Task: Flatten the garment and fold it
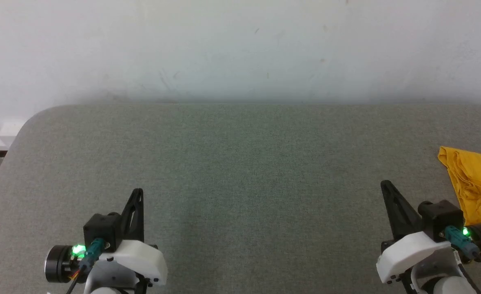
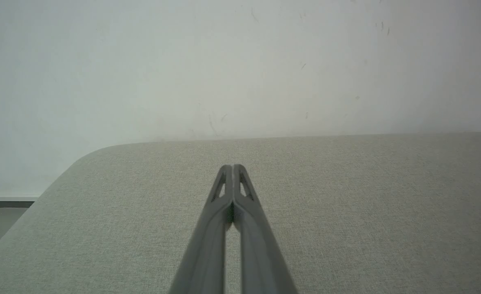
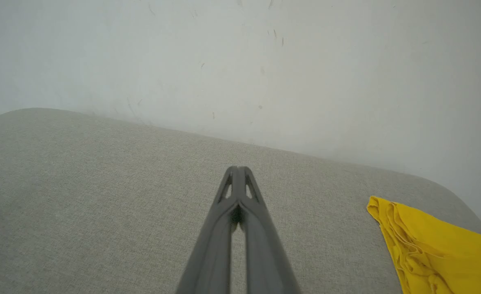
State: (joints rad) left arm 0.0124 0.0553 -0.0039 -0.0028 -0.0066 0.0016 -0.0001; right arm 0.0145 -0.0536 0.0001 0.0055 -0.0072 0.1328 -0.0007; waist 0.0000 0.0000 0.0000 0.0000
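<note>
Firstly, pale scuffed wall (image 1: pixel 240 49) behind a grey fabric-covered desk (image 1: pixel 240 163) with rounded corners. Yellow garment (image 1: pixel 475 179) bunched in folds at the desk's right edge, near right gripper (image 1: pixel 385 185). Left gripper (image 1: pixel 139 192) well apart from it. Both pairs of fingers pressed together, holding nothing.

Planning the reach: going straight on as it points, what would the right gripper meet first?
Likely just bare table, then the wall; the garment lies right of the right gripper.
</note>
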